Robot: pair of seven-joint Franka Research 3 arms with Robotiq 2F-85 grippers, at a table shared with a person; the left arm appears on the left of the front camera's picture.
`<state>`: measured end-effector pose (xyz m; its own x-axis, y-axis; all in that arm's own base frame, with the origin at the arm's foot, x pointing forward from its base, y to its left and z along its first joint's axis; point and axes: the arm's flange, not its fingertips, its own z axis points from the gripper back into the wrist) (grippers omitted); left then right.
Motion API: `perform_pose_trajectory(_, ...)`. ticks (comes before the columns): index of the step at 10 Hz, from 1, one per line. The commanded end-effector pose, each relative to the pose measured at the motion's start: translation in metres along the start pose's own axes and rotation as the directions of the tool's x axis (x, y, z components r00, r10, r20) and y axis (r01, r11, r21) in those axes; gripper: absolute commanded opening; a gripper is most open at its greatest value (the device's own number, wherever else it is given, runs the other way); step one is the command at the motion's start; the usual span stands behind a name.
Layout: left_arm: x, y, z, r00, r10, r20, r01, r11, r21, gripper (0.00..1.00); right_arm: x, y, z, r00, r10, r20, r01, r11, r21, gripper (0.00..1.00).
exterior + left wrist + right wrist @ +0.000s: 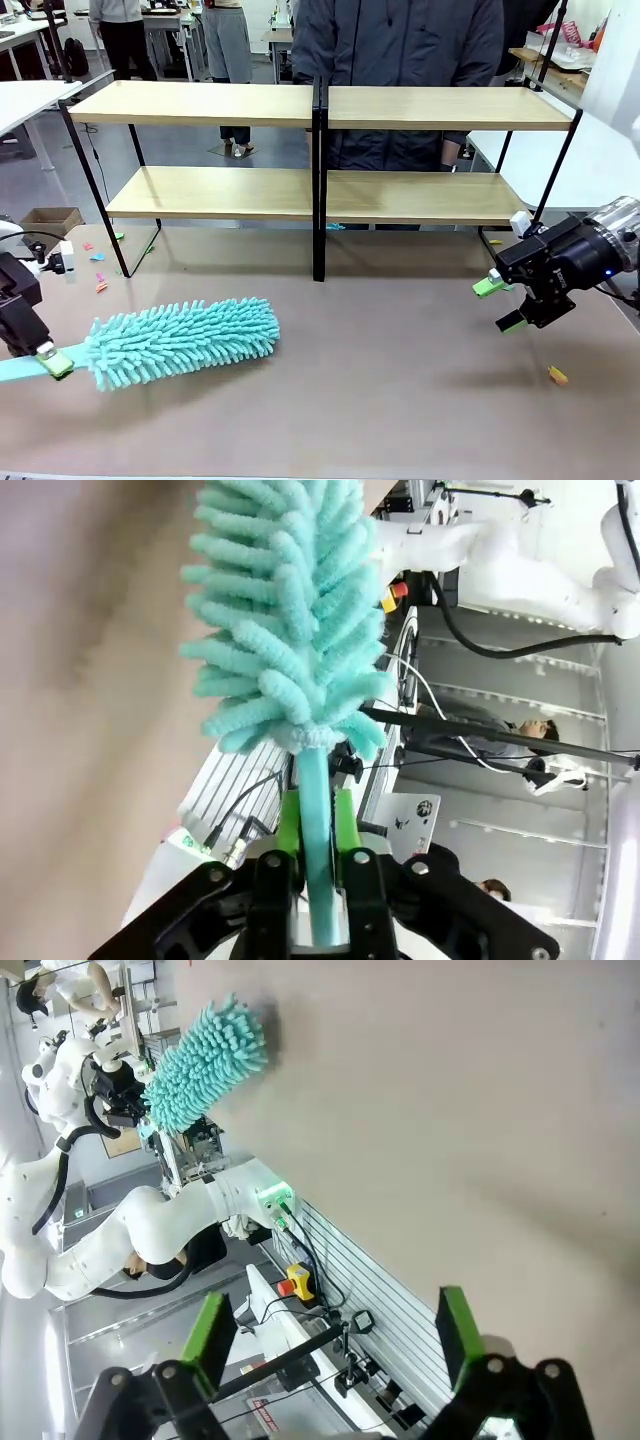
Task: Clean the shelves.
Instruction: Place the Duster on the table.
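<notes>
The front camera sits high on the robot's side of the table (400, 400) and looks down across it, past the shelves (320, 195) to a person (400, 60) standing close behind them. The left wrist camera rides just behind the left gripper (318, 820), staring along its fingers at very close range, so the teal duster (290, 610) looms large while the tabletop runs down the picture's left side, rolled sideways. The right wrist camera looks between the right gripper (330, 1335) fingers from higher off the table, also rolled. It shares the duster (200, 1065) with both other views and catches the opposite arm (120, 1230) beyond the table edge.
</notes>
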<state>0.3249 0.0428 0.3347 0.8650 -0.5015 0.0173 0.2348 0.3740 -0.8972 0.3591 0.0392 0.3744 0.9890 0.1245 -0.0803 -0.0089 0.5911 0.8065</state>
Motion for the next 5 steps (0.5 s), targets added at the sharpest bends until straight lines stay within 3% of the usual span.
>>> perform_pose_trajectory(1,0.002,0.0,-0.002,0.999,-0.003,0.035,0.003,1.0,-0.01,0.71,-0.002,-0.001,0.005,1.0,0.014,-0.004,-0.014,1.0,-0.003,1.0)
perform_pose_trajectory(2,0.002,-0.003,0.004,0.997,-0.006,0.074,0.005,1.0,0.023,1.0,-0.002,-0.001,0.005,1.0,0.014,-0.004,-0.014,1.0,-0.003,1.0)
perform_pose_trajectory(3,-0.003,-0.013,0.022,0.981,-0.014,0.194,-0.007,0.994,0.107,1.0,-0.002,-0.001,0.005,1.0,0.014,-0.004,-0.014,1.0,-0.003,1.0)
perform_pose_trajectory(4,-0.013,-0.026,0.045,0.924,-0.05,0.38,-0.025,0.982,0.189,1.0,-0.002,-0.001,0.005,1.0,0.014,-0.004,-0.014,1.0,-0.003,1.0)
perform_pose_trajectory(5,-0.028,-0.038,0.071,0.781,-0.11,0.615,-0.106,0.947,0.303,0.97,-0.002,-0.001,0.005,1.0,0.014,-0.004,-0.014,1.0,-0.003,1.0)
